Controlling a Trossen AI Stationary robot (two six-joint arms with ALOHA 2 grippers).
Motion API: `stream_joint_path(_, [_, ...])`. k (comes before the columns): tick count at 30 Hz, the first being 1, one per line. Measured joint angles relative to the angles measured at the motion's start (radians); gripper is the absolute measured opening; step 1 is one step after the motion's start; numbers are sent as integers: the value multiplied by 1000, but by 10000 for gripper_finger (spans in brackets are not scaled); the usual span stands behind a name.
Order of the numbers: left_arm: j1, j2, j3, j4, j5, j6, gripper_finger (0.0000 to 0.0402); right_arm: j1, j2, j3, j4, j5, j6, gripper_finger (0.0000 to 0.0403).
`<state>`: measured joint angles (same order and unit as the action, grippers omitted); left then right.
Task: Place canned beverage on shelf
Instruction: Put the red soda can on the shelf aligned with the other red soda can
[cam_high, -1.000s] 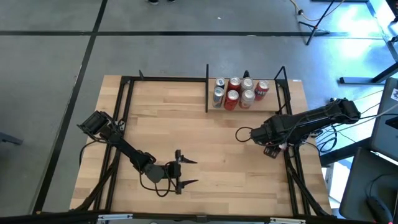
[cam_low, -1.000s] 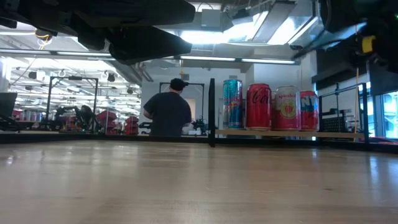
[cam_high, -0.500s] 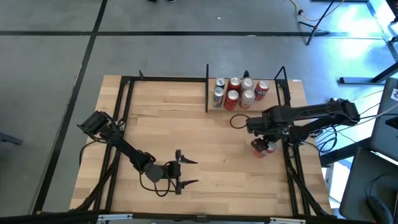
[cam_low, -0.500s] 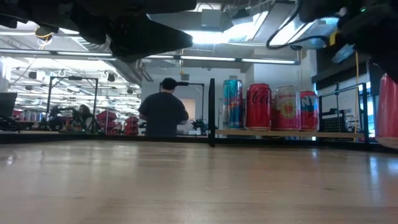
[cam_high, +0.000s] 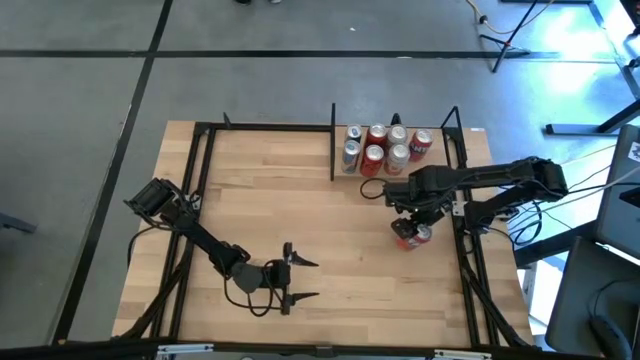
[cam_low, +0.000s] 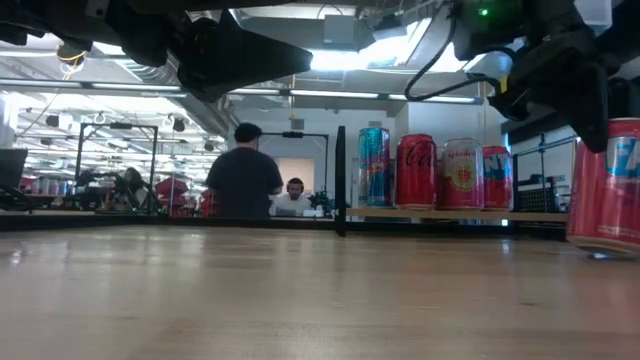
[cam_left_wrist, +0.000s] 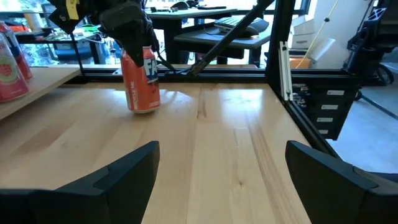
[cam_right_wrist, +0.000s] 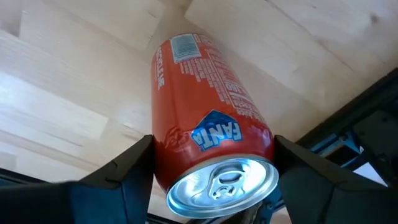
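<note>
One can in play: an orange Fanta can near the table's right edge, just short of the shelf.
Can axis: long axis close to vertical, pull-tab end up, base down at the wood; in the low view it leans a touch, and I cannot tell if the base sits flat on the table.
Right gripper: that's me, reaching in from the right side, fingers either side of the can near its top, pressed on its flanks.
Right jaws: spread only as wide as the can, clamped on it.
Left gripper: parked near the table's front edge, well apart from the can.
Left jaws: wide apart, nothing between them.
Shelf: seven cans stand there, packed at the back right.
Background: two people beyond the table.
</note>
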<state>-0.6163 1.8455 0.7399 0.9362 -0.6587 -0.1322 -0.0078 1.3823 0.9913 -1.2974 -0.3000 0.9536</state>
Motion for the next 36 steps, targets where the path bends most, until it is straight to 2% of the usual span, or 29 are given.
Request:
stream_joint_path(6, [0, 0, 0, 1, 0, 0, 331, 0, -8, -3, 2, 0, -9, 266])
stream_joint_path(18, [0, 0, 0, 0, -1, 0, 331, 1, -4, 28, 4, -2, -11, 316])
stream_joint_path(36, [0, 0, 0, 0, -1, 0, 331, 2, -5, 31, 46, -78, -44, 321])
